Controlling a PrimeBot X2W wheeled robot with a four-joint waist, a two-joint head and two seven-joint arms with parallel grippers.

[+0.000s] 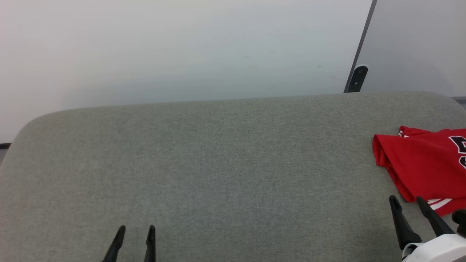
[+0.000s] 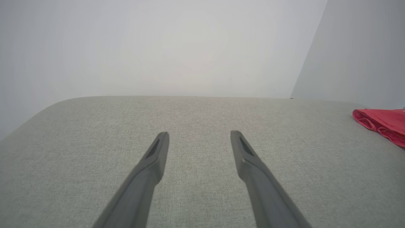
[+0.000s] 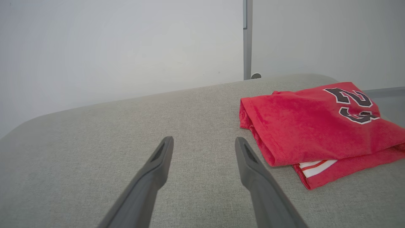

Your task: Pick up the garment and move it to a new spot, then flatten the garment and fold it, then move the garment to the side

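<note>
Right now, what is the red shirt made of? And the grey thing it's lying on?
The red shirt looks like soft, matte knit cloth, maybe cotton or polyester: it folds in floppy layers and looks slightly fuzzy. The grey surface looks like woven fabric, probably over padding: fine speckled weave, no shine, rounded corners.

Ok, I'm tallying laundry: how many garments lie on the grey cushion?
1. The folded red garment lies at the grey cushion's right end, just beyond the right pincer; the head view cuts it off, so more may lie past that edge.
</note>
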